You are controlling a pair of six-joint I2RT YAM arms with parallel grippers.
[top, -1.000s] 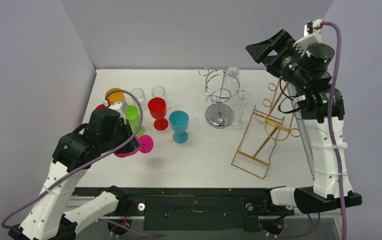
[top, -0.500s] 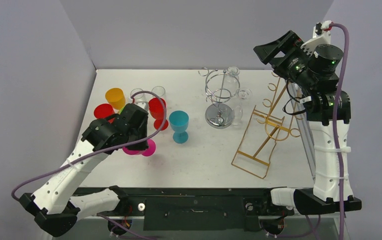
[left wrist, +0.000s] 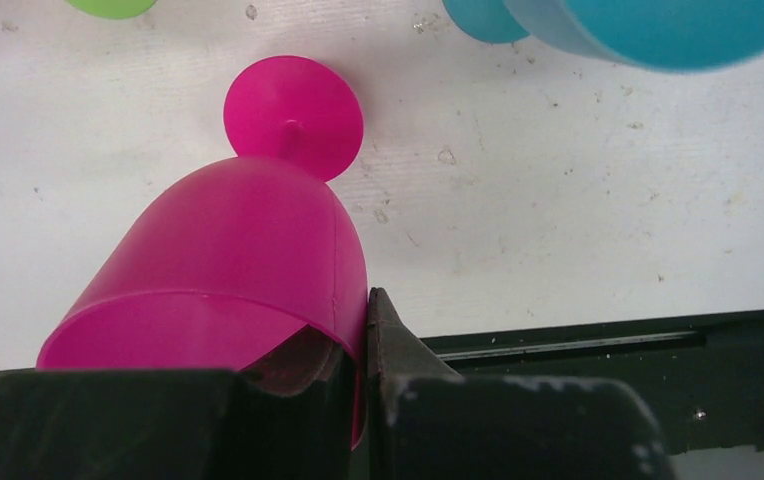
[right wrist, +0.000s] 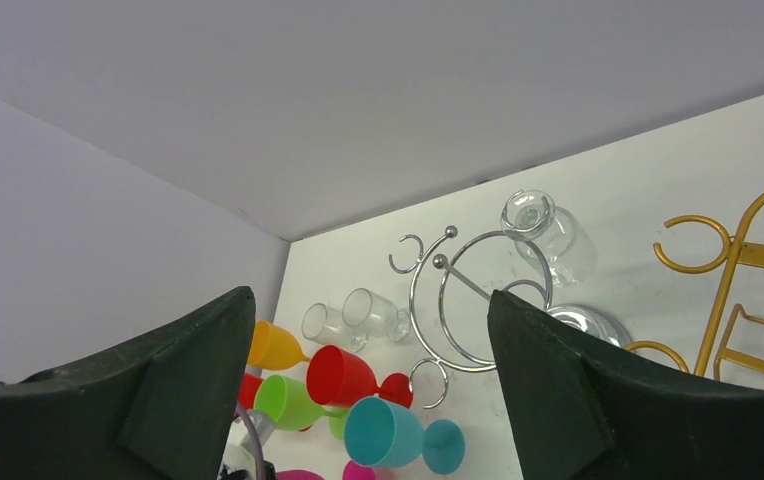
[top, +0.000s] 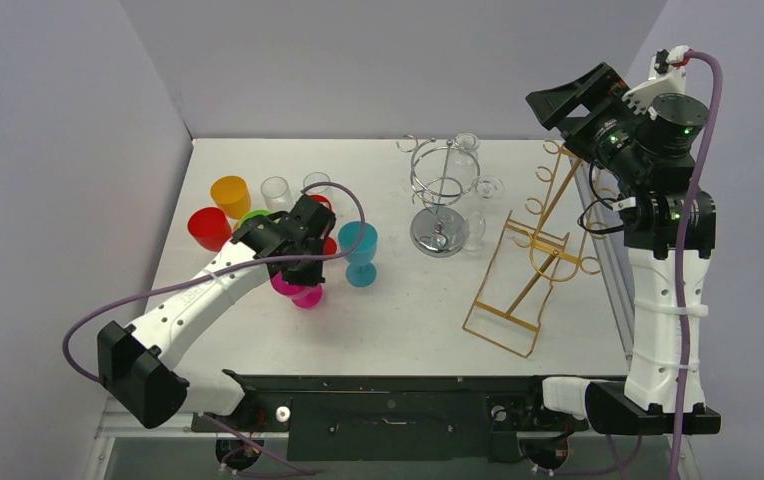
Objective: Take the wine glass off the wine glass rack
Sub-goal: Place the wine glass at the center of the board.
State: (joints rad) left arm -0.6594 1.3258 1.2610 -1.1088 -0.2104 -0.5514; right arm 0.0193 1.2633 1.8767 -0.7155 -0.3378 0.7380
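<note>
- L gripper [left wrist: 358,340] is pinched fully shut on the rim wall of the pink wine glass [left wrist: 228,260], one finger inside the bowl, one outside.
- Change: over the last sec my L arm came down and shifted a bit to the right, carrying the pink glass w/ it. It's now just beside the teal glass [top: 358,243], at the front of the coloured cluster.
- Its foot points twd the tabletop; can't tell if it touches yet.
- R gripper [right wrist: 370,350] is spread wide, holding nothing. It hangs high on the right and has drifted a bit further right.
- Meaning, imo: the pink glass is clear of any rack, so this pick is at set-down stage.
- Clear glasses [top: 466,143] hang on the silver rack [top: 438,185], so prob more to take.
</note>
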